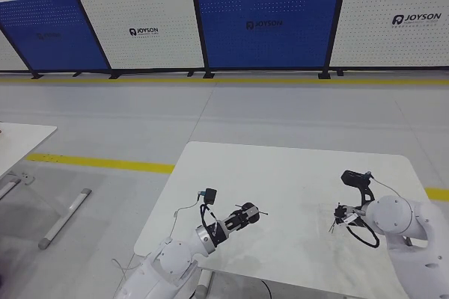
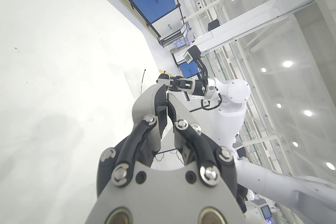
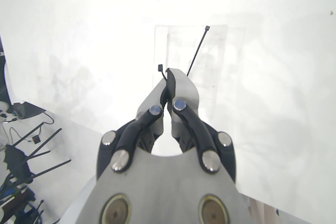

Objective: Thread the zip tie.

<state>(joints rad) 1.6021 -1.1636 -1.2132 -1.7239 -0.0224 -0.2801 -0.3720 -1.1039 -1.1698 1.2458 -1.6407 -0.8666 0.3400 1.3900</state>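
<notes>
Zip tie [image 3: 160, 68] is gripped in the closed right pincer [image 3: 168, 74], its head poking past the tips, at lower right of the top view over the table [image 1: 284, 172]. Left pincer [image 2: 166, 95], lower centre, is closed. Another tie [image 3: 198, 50] seems to lie on a clear sheet [image 3: 219, 64] nearby.

Zip tie [image 3: 197, 51] looks black plastic, table [image 3: 78, 12] matt.

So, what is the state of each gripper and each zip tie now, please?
left gripper: shut; whether it holds anything cannot be told.
right gripper: shut on a zip tie.
zip tie in the right gripper: pinched, its head sticking out past the fingertips, not threaded.
loose zip tie: straight, unlooped, lying on the clear sheet.
</notes>
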